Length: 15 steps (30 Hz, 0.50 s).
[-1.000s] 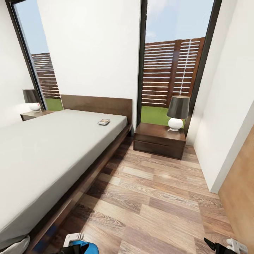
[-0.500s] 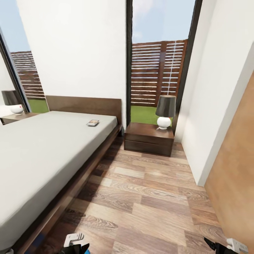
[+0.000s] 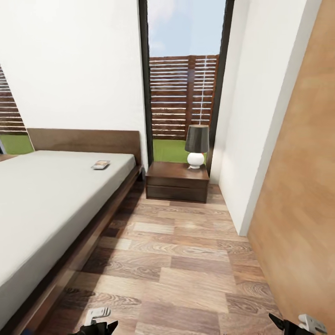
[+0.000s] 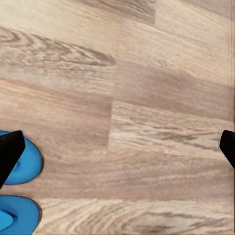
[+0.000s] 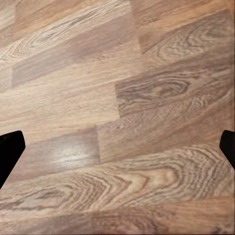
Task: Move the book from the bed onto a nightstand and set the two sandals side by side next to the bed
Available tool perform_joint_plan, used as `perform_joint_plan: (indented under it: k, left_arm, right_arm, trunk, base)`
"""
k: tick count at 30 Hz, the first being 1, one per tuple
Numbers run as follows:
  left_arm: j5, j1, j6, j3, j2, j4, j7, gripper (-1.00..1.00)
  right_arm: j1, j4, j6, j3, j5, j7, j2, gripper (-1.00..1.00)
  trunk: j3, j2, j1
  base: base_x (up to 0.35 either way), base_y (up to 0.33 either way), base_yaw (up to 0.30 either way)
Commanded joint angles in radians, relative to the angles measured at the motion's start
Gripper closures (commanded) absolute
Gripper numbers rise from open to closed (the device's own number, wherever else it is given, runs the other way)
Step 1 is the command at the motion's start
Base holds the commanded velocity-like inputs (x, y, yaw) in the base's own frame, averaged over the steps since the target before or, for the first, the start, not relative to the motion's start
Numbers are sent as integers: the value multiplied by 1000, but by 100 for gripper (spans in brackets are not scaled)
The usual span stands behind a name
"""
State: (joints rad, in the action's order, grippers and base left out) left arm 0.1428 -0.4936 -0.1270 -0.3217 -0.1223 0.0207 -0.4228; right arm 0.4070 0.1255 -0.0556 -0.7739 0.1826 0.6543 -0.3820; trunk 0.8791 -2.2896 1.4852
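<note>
While both our pincers hang open and empty over the floor, the sandals [image 4: 18,188] sit just beside our left pincer [image 4: 117,147]; the book [image 3: 100,164] waits far ahead on the bed [image 3: 42,204].

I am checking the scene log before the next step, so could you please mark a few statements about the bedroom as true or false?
1. The book lies on the bed, near the headboard. True.
2. A lamp stands on the nightstand. True.
3. The book rests on the nightstand. False: it is on the mattress.
4. The left gripper is shut on a sandal. False: it is open over the floor, with both blue sandals lying on the planks.
5. The right gripper is open above bare wood floor. True.
</note>
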Motion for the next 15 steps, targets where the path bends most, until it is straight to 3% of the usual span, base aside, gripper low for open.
perform_joint_plan:
  k: [1,15]
  left_arm:
    - [11,0,-5,-8,0,-1,-2,-100]
    - [11,0,-5,-8,1,-1,-2,-100]
  right_arm:
    - [1,-1,-6,-7,11,2,0,-100]
    - [1,-2,-6,-7,12,2,0,-100]
  trunk:
    - [1,0,0]
    - [1,0,0]
  base:
    - [0,0,-282]
    - [0,0,-282]
